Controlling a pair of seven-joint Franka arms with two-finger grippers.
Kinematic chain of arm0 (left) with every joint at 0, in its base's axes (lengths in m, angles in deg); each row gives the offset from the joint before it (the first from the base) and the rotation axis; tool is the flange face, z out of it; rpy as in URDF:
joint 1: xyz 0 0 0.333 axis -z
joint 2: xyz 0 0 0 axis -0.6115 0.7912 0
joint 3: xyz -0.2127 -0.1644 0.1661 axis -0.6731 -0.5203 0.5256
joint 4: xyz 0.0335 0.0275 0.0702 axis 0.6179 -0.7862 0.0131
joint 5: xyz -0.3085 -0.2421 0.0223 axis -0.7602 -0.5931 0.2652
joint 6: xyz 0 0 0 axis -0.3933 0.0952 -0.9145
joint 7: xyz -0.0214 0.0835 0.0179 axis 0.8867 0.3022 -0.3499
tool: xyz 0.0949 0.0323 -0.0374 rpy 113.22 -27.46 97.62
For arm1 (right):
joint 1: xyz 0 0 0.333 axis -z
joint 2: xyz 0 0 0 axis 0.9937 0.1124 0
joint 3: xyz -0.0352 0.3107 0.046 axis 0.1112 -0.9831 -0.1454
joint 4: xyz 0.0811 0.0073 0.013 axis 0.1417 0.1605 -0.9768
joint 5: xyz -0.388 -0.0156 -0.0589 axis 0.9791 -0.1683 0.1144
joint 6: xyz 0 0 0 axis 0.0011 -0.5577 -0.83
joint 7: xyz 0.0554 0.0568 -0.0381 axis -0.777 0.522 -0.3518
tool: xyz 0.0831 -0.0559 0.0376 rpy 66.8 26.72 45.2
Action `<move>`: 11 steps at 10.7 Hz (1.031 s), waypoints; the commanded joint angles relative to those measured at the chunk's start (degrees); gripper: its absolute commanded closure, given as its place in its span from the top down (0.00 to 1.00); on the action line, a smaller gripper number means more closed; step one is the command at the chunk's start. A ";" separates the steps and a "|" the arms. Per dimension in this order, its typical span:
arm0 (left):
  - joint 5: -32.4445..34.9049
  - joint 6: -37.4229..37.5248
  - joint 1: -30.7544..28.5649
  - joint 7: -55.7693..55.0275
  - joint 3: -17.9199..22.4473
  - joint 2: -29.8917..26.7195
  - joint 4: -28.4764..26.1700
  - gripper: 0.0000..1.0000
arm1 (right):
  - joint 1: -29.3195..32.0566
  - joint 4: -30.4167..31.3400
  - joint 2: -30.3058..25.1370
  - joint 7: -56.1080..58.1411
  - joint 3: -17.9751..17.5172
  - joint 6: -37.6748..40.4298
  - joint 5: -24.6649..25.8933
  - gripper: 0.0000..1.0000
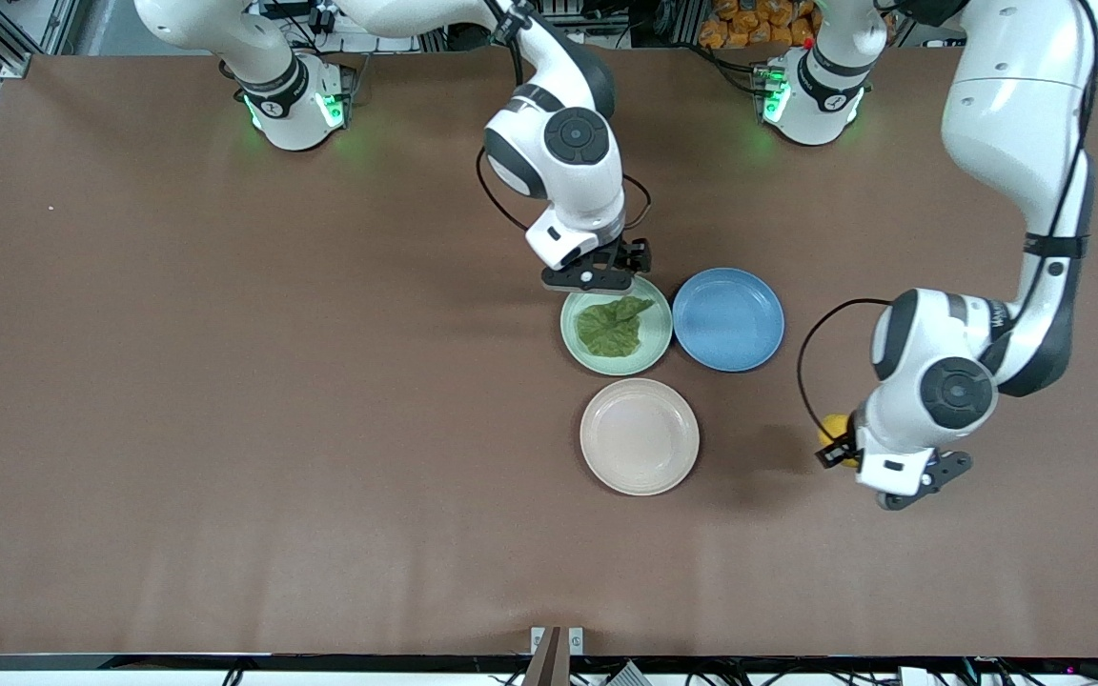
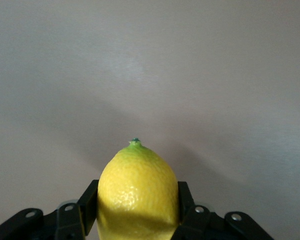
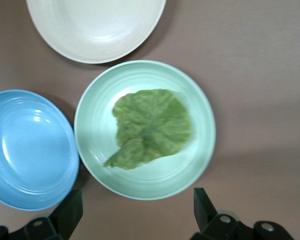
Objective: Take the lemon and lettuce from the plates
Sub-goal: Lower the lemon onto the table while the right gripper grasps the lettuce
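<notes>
The lemon (image 1: pixel 833 427) (image 2: pixel 137 187), yellow with a greenish tip, is clamped between the fingers of my left gripper (image 1: pixel 839 446) (image 2: pixel 138 212). That gripper hangs over bare table toward the left arm's end, away from the plates. The lettuce (image 1: pixel 612 326) (image 3: pixel 152 127) lies flat in the mint green plate (image 1: pixel 570 338) (image 3: pixel 92 150). My right gripper (image 1: pixel 618 265) (image 3: pixel 138 207) hovers open over that plate's rim on the robots' side, nothing between its fingers. The cream plate (image 1: pixel 640 436) (image 3: pixel 95 25) holds nothing and lies nearer the front camera.
A blue plate (image 1: pixel 728 319) (image 3: pixel 25 150), with nothing in it, lies right beside the mint plate toward the left arm's end. The three plates sit close together mid-table, with brown tabletop all around them.
</notes>
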 commanded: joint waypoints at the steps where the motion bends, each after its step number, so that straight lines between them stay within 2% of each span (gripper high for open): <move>1: 0.52 0.45 -2.03 4.54 -0.94 -1.83 -3.44 0.00 | -1.84 -6.41 7.04 -2.73 0.86 -1.84 0.49 0.98; 3: 0.61 0.71 -3.17 7.45 -0.86 -1.30 -3.44 0.00 | -2.63 -10.90 11.79 -6.07 0.86 -1.93 2.50 0.96; 6: 0.61 0.71 -4.49 9.39 -0.86 0.19 -3.18 0.00 | -2.63 -11.89 13.65 -6.26 0.95 -2.11 4.35 0.94; 7: 0.70 0.71 -4.93 10.00 -0.86 0.45 -3.00 0.64 | -2.81 -12.23 14.53 -6.26 0.95 -2.11 6.45 0.91; 8: 0.61 0.63 -5.11 11.66 -0.86 0.54 -3.09 1.00 | -3.07 -12.85 15.41 -6.26 0.86 -2.19 7.17 0.90; 10: 0.52 0.63 -5.46 11.86 -0.86 0.37 -3.00 1.00 | -2.98 -13.12 16.38 -6.26 0.95 -2.80 7.17 0.86; 11: 0.52 0.63 -5.37 11.77 -0.94 0.19 -2.92 1.00 | -2.98 -13.12 16.64 -6.26 0.86 -2.98 7.17 0.79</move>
